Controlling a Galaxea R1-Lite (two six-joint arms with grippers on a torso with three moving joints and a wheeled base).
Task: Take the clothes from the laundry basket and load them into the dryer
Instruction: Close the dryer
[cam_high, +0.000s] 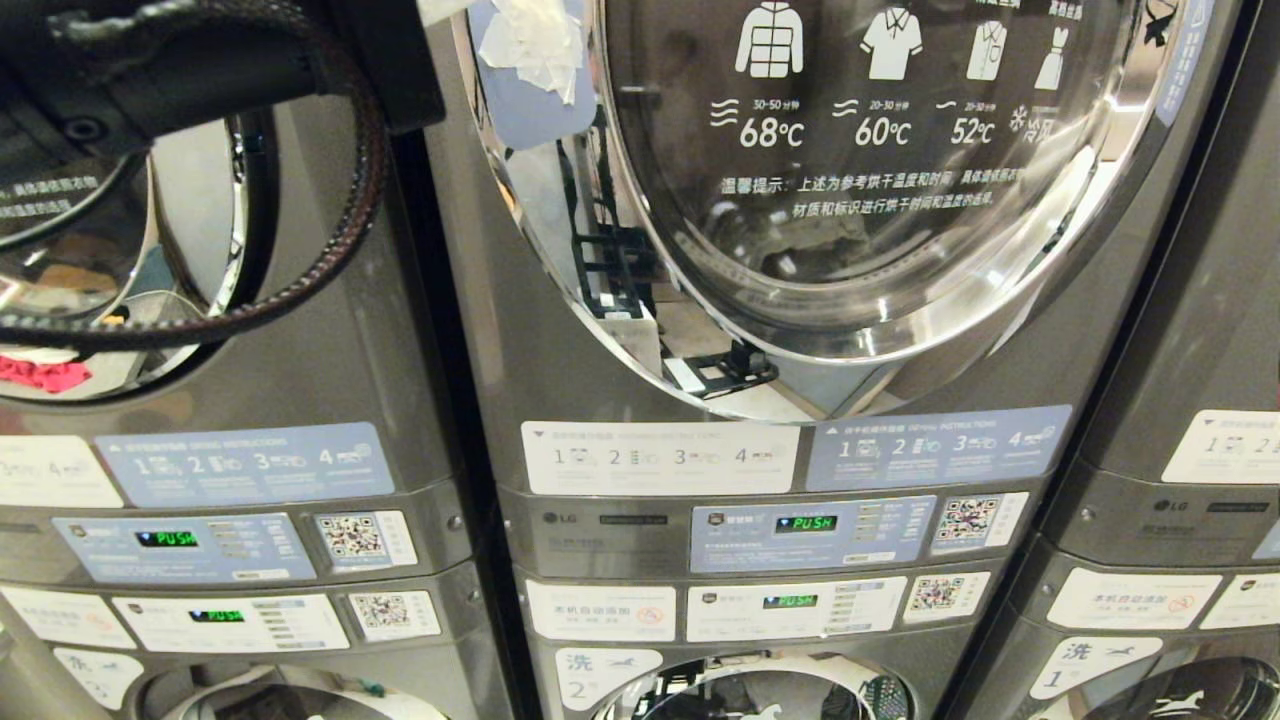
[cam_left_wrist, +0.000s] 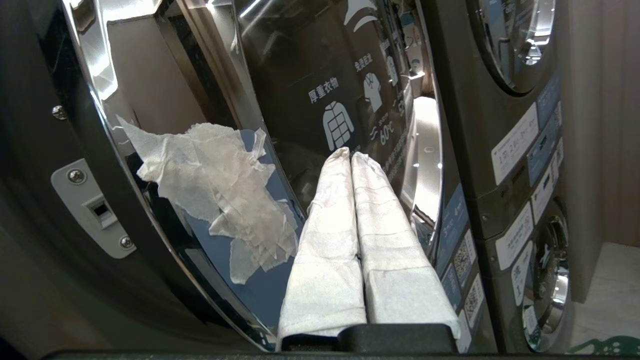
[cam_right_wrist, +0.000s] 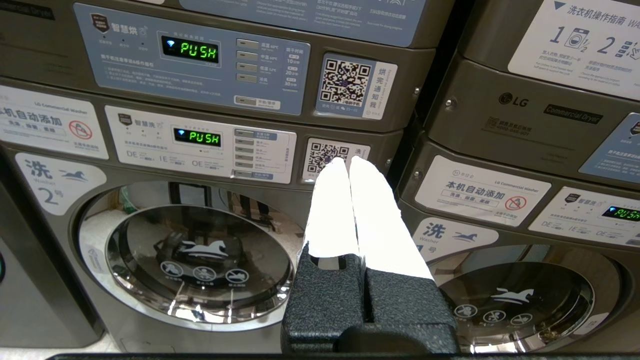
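My left gripper (cam_left_wrist: 350, 154) is shut with nothing between its white-wrapped fingers (cam_left_wrist: 330, 240). It points at the glass of the middle dryer (cam_high: 860, 180), close to the door's chrome rim. Torn white paper (cam_left_wrist: 220, 195) is stuck on a blue label on that rim beside the fingers, and shows again as paper (cam_high: 530, 40) in the head view. Only the left arm (cam_high: 200, 70) with its braided cable shows in the head view, at the top left. My right gripper (cam_right_wrist: 342, 161) is shut and empty, held low before the washers' panels. The laundry basket is out of view. A pink cloth (cam_high: 40, 373) shows at the left machine's round door.
Stacked grey machines fill the view: dryers above, washers (cam_right_wrist: 200, 260) below, with control panels (cam_high: 810, 530) reading PUSH. A grey latch plate (cam_left_wrist: 92, 210) sits on the dryer's front beside the door rim. Another stack (cam_high: 1200, 450) stands at the right.
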